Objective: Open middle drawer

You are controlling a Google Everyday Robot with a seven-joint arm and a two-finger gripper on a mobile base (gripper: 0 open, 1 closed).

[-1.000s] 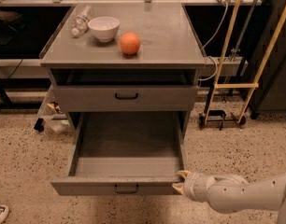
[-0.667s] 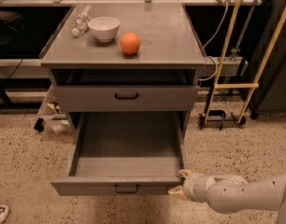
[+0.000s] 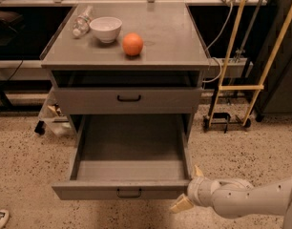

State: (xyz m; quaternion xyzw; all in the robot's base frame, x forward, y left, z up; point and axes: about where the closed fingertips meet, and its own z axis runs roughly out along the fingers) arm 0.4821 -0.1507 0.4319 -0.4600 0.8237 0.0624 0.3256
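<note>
- Middle drawer stands well out, lower centre.
- Gripper at lower right, fingers spread, holding nothing, beside drawer's front corner.
- Next, likely: withdraw straight, without nudging front shut.

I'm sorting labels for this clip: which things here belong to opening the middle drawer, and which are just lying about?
Part of the job:
- middle drawer, pulled out
- its black handle
- gripper, open at the drawer front's right end

Just lying about:
- white bowl, orange and plastic bottle on the cabinet top
- upper drawer, closed
</note>
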